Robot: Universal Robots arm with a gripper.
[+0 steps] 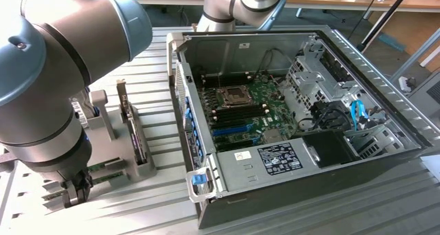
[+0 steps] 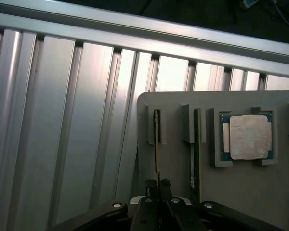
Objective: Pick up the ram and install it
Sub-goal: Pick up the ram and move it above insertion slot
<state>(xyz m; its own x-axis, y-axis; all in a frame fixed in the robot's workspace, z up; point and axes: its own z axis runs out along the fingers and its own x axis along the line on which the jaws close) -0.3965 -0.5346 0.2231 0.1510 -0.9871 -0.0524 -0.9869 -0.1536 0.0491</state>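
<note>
The ram (image 2: 157,144) is a thin green stick seen edge-on, and its far end sits in a slot of the grey holder (image 2: 173,192). My gripper (image 2: 158,188) is shut on its near part, one dark finger on each side. A second stick like it (image 2: 196,144) stands in the neighbouring slot. In the exterior view my gripper (image 1: 75,192) reaches down at the front of the exterior view's left, over the ram (image 1: 110,178) in the holder (image 1: 148,168).
A square silver processor chip (image 2: 248,137) lies in a recess of the holder. A dark expansion card (image 1: 131,127) stands upright in it. The open computer case (image 1: 357,54) with its motherboard (image 1: 240,111) takes the exterior view's right. Everything rests on a ribbed aluminium table (image 2: 62,120).
</note>
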